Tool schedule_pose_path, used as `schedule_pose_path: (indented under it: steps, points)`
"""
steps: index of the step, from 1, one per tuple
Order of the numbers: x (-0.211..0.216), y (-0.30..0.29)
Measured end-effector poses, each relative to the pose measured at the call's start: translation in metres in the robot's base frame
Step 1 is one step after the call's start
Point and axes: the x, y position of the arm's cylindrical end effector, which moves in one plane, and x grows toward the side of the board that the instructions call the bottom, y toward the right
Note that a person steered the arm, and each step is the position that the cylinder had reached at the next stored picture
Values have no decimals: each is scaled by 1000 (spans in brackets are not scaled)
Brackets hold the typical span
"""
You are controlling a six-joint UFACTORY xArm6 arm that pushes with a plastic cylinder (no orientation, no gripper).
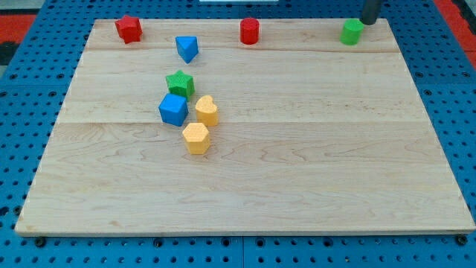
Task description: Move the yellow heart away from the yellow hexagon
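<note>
The yellow heart [207, 110] sits left of the board's middle. The yellow hexagon [195, 138] lies just below it, nearly touching. A blue cube [172, 109] is right beside the heart on its left, and a green star [180, 83] is just above the cube. My rod comes in at the view's top right; my tip [367, 22] rests at the board's top edge, next to a green block [352, 31], far from the yellow blocks.
A red star-like block [129, 29] is at the top left, a blue triangle [187, 48] below and right of it, a red cylinder [249, 31] at top centre. The wooden board [312, 149] lies on a blue pegboard.
</note>
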Motion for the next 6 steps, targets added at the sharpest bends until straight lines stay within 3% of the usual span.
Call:
schedule_pose_path:
  steps: [2,3,4,5,6]
  points:
    - [174,-125]
    - [165,-107]
    - [202,-189]
    - [262,-231]
    - [267,-270]
